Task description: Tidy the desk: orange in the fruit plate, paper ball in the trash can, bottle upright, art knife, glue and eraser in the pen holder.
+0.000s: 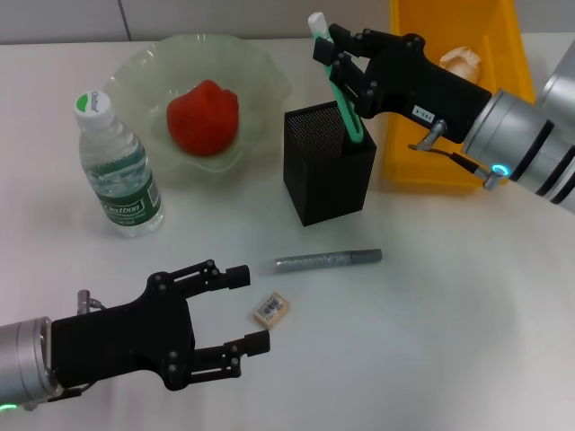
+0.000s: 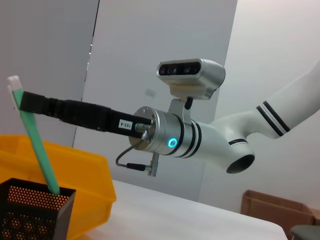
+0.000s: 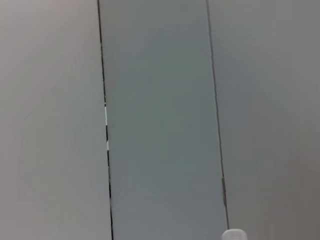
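My right gripper (image 1: 340,56) is shut on the green art knife (image 1: 345,99), whose lower end is inside the black mesh pen holder (image 1: 328,166). The left wrist view shows the knife (image 2: 39,150) slanting into the holder (image 2: 30,212). My left gripper (image 1: 249,310) stands open low over the table, fingertips just short of the small eraser (image 1: 270,308). The silvery glue stick (image 1: 328,260) lies flat beyond it. The bottle (image 1: 117,166) stands upright at the left. The orange (image 1: 203,117) sits in the fruit plate (image 1: 260,76). A paper ball (image 1: 461,61) lies in the yellow trash can (image 1: 431,166).
The pen holder stands between the fruit plate and the trash can, close to both. White tabletop (image 1: 431,305) spreads to the right of the glue stick and eraser. The right wrist view shows only a grey wall and the knife's white tip.
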You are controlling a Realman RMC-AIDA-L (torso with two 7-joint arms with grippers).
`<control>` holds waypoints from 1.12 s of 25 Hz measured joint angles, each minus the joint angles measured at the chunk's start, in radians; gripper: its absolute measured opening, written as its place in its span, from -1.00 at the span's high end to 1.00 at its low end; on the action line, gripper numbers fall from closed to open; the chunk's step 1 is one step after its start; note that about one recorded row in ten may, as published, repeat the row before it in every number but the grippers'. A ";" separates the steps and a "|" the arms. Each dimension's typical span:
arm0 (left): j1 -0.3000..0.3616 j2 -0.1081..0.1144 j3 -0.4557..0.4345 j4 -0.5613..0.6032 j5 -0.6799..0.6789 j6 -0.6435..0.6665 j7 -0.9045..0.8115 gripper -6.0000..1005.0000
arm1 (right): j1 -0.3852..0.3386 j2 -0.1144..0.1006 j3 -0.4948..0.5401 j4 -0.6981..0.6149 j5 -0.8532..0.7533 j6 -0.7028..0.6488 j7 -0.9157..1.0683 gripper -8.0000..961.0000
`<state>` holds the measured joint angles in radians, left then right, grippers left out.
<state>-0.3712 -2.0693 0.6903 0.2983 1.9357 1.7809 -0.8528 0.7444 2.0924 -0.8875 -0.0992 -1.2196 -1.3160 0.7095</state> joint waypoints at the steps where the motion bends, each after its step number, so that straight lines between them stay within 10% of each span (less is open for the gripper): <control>1: 0.000 0.000 0.000 0.000 0.000 0.000 0.000 -0.56 | 0.003 0.000 -0.008 0.004 0.000 0.004 -0.015 0.62; 28: 0.000 0.000 0.002 -0.001 0.000 0.011 0.000 -0.56 | 0.005 0.000 -0.039 0.006 0.004 0.055 -0.042 0.60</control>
<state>-0.3712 -2.0693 0.6919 0.2975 1.9358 1.7918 -0.8529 0.7497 2.0924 -0.9269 -0.0932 -1.2158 -1.2608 0.6672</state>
